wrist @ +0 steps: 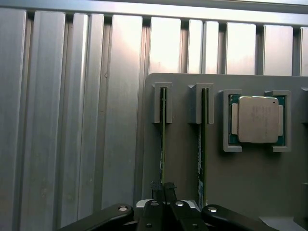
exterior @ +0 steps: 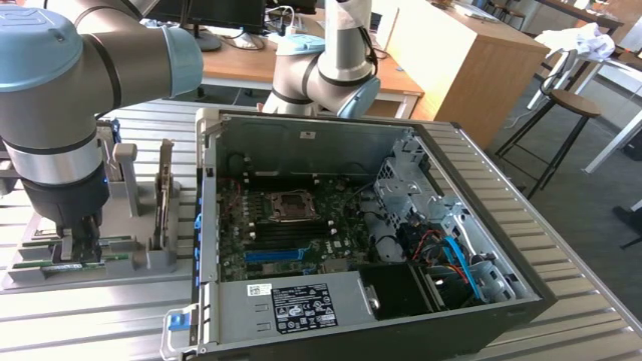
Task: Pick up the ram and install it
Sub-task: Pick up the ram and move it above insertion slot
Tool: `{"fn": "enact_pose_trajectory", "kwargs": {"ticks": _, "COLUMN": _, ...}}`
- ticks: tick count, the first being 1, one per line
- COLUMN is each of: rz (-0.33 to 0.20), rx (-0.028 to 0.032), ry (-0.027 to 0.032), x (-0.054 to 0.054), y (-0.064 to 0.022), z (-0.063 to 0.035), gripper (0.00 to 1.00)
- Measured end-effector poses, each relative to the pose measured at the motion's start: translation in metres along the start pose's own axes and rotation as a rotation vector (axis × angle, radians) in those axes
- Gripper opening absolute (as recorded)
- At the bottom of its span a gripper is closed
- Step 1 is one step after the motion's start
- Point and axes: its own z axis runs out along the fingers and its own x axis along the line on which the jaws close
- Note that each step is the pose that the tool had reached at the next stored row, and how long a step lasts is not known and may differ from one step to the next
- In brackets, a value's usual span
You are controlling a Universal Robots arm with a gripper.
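Note:
Two rams stand on edge in slots of a grey holder point(wrist: 183, 159). In the wrist view my gripper point(wrist: 162, 188) has its fingers pressed together on the middle of the one ram point(wrist: 163, 134), still seated in its slot. The other ram point(wrist: 202, 144) stands parallel beside it, untouched. In the exterior view the gripper point(exterior: 77, 244) reaches straight down onto the holder point(exterior: 150, 263) at the exterior view's left, and green ram edges point(exterior: 62, 267) show at its fingertips.
A processor chip point(wrist: 258, 120) lies in the holder's pocket beside the rams. An upright expansion card point(exterior: 164, 197) stands in the holder. The open computer case point(exterior: 482, 248) with motherboard point(exterior: 291, 226) lies to the exterior view's right. A second robot arm point(exterior: 336, 71) stands behind it.

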Motion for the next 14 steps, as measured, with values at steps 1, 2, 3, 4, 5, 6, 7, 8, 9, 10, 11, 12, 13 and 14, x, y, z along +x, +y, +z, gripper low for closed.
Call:
{"fn": "enact_pose_trajectory", "kwargs": {"ticks": 1, "rz": 0.000, "rx": 0.0000, "ry": 0.0000, "x": 0.0000, "y": 0.0000, "z": 0.0000, "gripper": 0.11}}
{"fn": "enact_pose_trajectory", "kwargs": {"ticks": 2, "rz": 0.000, "rx": 0.0000, "ry": 0.0000, "x": 0.0000, "y": 0.0000, "z": 0.0000, "gripper": 0.11}}
{"fn": "enact_pose_trajectory", "kwargs": {"ticks": 3, "rz": 0.000, "rx": 0.0000, "ry": 0.0000, "x": 0.0000, "y": 0.0000, "z": 0.0000, "gripper": 0.11}}
{"fn": "enact_pose_trajectory", "kwargs": {"ticks": 4, "rz": 0.000, "rx": 0.0000, "ry": 0.0000, "x": 0.0000, "y": 0.0000, "z": 0.0000, "gripper": 0.11}}
{"fn": "enact_pose_trajectory", "kwargs": {"ticks": 5, "rz": 0.000, "rx": 0.0000, "ry": 0.0000, "x": 0.0000, "y": 0.0000, "z": 0.0000, "gripper": 0.11}}
{"fn": "enact_pose_trajectory", "kwargs": {"ticks": 6, "rz": 0.000, "rx": 0.0000, "ry": 0.0000, "x": 0.0000, "y": 0.0000, "z": 0.0000, "gripper": 0.11}}
{"fn": "enact_pose_trajectory", "kwargs": {"ticks": 7, "rz": 0.000, "rx": 0.0000, "ry": 0.0000, "x": 0.0000, "y": 0.0000, "z": 0.0000, "gripper": 0.11}}
{"fn": "enact_pose_trajectory", "kwargs": {"ticks": 8, "rz": 0.000, "rx": 0.0000, "ry": 0.0000, "x": 0.0000, "y": 0.0000, "z": 0.0000, "gripper": 0.11}}
{"fn": "enact_pose_trajectory", "kwargs": {"ticks": 9, "rz": 0.000, "rx": 0.0002, "ry": -0.0001, "x": 0.0000, "y": 0.0000, "z": -0.0001, "gripper": 0.11}}
{"fn": "enact_pose_trajectory", "kwargs": {"ticks": 10, "rz": 0.000, "rx": 0.0000, "ry": 0.0000, "x": 0.0000, "y": 0.0000, "z": -0.0006, "gripper": 0.11}}
{"fn": "enact_pose_trajectory", "kwargs": {"ticks": 11, "rz": 0.000, "rx": 0.0000, "ry": 0.0000, "x": 0.0000, "y": 0.0000, "z": -0.0014, "gripper": 0.11}}
{"fn": "enact_pose_trajectory", "kwargs": {"ticks": 12, "rz": 0.000, "rx": 0.0000, "ry": 0.0000, "x": 0.0000, "y": 0.0001, "z": -0.0022, "gripper": 0.11}}
{"fn": "enact_pose_trajectory", "kwargs": {"ticks": 13, "rz": 0.000, "rx": 0.0000, "ry": 0.0000, "x": 0.0000, "y": 0.0001, "z": -0.0032, "gripper": 0.11}}
{"fn": "enact_pose_trajectory", "kwargs": {"ticks": 14, "rz": 0.000, "rx": 0.0000, "ry": 0.0000, "x": -0.0001, "y": 0.0002, "z": -0.0044, "gripper": 0.11}}
